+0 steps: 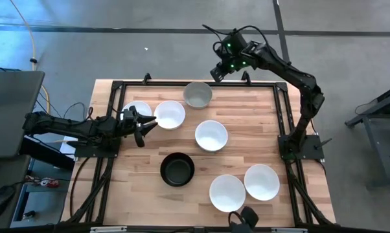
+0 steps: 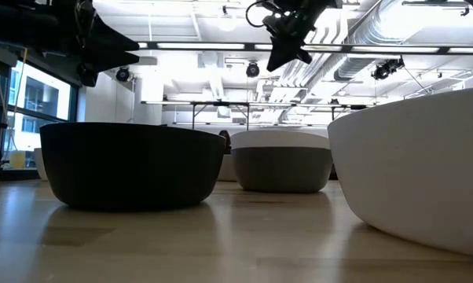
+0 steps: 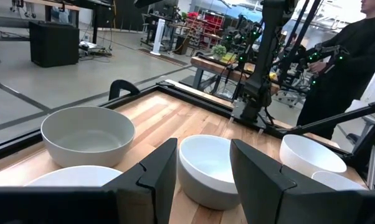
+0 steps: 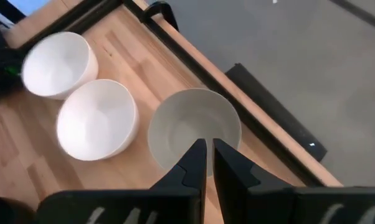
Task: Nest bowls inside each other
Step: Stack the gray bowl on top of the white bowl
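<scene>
Eight bowls stand on the wooden table, two of them nested and the rest apart. A light grey bowl (image 1: 197,94) is near the far edge, and a black bowl (image 1: 177,169) (image 2: 130,165) sits in the middle. White bowls are at far left (image 1: 127,109), beside it (image 1: 170,114), at centre (image 1: 211,135) (image 3: 206,168), and two near the near edge (image 1: 227,192) (image 1: 262,181). The centre white bowl sits in a darker grey bowl. My left gripper (image 1: 146,123) (image 3: 203,177) is open and raised between the two far-left white bowls. My right gripper (image 1: 219,71) (image 4: 207,155) is shut, high above the light grey bowl (image 4: 194,127).
A black metal frame (image 1: 182,84) runs along the table's edges. The right arm's base (image 1: 298,145) stands at the right edge. A person in dark clothes (image 3: 356,62) stands beyond the table's right side. Bare wood lies at the near left (image 1: 130,188).
</scene>
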`<state>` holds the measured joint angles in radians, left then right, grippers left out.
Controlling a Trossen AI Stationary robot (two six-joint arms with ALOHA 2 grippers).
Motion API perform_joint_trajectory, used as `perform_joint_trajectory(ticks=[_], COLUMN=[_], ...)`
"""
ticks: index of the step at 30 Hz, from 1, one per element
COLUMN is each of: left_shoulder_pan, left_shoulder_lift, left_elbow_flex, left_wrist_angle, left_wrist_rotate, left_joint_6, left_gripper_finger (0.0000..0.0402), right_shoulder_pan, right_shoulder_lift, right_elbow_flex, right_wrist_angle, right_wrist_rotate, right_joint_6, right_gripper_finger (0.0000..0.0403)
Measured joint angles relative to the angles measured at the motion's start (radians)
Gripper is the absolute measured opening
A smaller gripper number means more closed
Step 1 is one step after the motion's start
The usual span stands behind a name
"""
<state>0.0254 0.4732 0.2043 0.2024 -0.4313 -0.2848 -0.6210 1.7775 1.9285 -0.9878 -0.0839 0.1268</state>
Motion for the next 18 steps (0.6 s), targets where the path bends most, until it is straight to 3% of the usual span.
perform_joint_trajectory(ticks=[6,10,18], left_shoulder_pan=[0.0,0.0,0.0], left_shoulder_lift=[0.0,0.0,0.0], left_elbow_flex=[0.0,0.0,0.0], left_wrist_angle=[0.0,0.0,0.0], left_wrist_rotate=[0.001,0.001,0.027], left_joint_6=[-0.001,-0.01,-0.027], left_gripper_finger=[0.0136,0.0136,0.0136], right_shoulder_pan=[0.0,0.0,0.0], right_shoulder_lift=[0.0,0.001,0.001], right_elbow_flex=[0.0,0.0,0.0], right_wrist_angle=[-0.002,-0.007,-0.008], right_wrist_rotate=[0.08,0.05,0.015], right_joint_6=[-0.06,-0.129,-0.105], right_gripper_finger=[0.0018,0.0018,0.0018])
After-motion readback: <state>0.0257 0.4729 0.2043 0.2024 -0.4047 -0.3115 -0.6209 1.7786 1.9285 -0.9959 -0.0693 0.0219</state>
